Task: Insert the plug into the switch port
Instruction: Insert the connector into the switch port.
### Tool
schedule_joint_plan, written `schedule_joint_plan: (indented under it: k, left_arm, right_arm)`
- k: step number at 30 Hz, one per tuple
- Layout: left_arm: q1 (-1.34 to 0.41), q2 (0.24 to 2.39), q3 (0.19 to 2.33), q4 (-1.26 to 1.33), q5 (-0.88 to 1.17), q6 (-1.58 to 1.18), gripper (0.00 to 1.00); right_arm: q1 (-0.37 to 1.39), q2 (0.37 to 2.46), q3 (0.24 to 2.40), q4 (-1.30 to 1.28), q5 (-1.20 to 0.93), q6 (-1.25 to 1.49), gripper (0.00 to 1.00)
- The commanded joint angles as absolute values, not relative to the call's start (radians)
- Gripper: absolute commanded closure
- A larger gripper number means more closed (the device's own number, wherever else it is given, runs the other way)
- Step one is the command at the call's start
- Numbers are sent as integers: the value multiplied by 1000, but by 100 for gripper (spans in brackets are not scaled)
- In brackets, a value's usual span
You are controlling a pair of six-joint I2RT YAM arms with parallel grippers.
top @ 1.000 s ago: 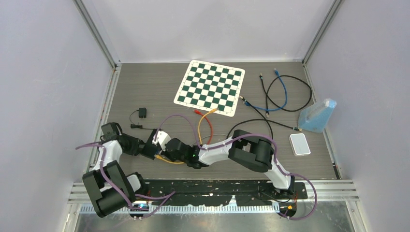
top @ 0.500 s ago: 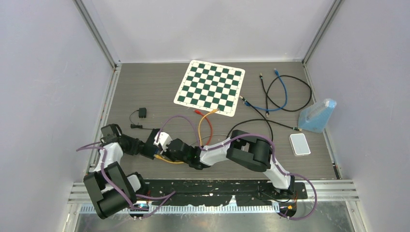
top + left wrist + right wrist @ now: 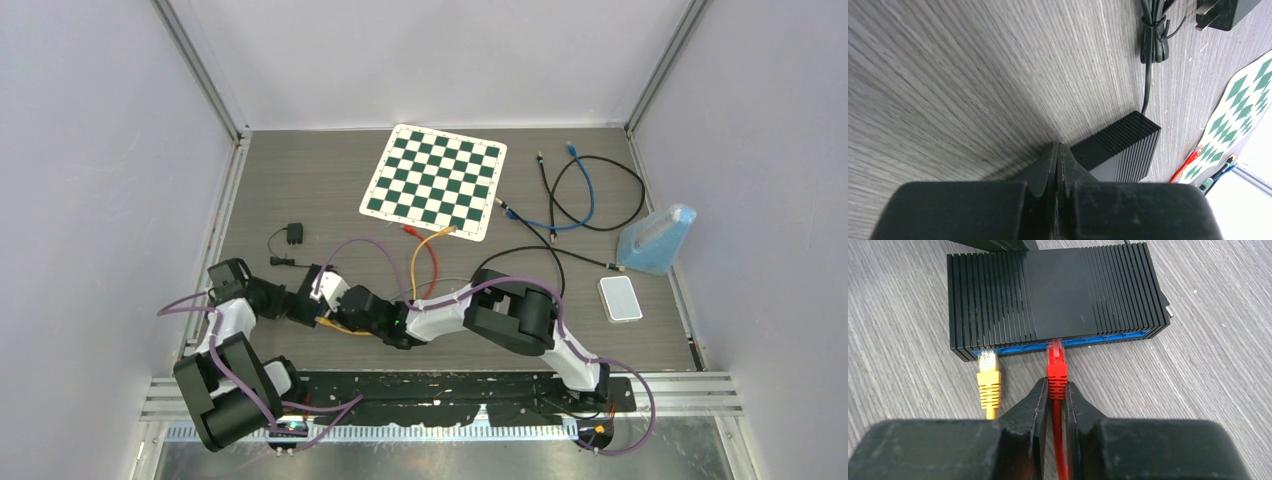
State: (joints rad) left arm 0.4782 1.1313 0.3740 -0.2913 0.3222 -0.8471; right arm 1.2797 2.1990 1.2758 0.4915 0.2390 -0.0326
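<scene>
Red plug (image 3: 1057,371) | ribbed boxy black switch (image 3: 1058,295) | apparently in port (image 3: 1083,341)

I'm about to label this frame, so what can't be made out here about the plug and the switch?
Right wrist view: the red plug, held in the right gripper, has its tip under the switch lip, so full seating is unclear.
Top view: both arms cover most of the switch and the red plug.
Left wrist view: the ports face away; the shut left gripper hides whether it touches the switch.

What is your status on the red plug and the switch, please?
Right jaws shut on red plug, nose at switch port. Left jaws shut, empty, beside switch. Yellow plug at another port, clear.
</scene>
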Motion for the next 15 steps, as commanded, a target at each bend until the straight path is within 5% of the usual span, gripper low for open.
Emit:
schedule_joint_plan:
  k: [1,15]
  left_arm:
    - [448,1167,305,-493,505,-803,100]
    - [435,1203,270,-411,576,-808,100]
  right_arm:
    - [1278,2237,1375,616,200,-62,95]
    - [1278,2278,1445,649,118,-138,95]
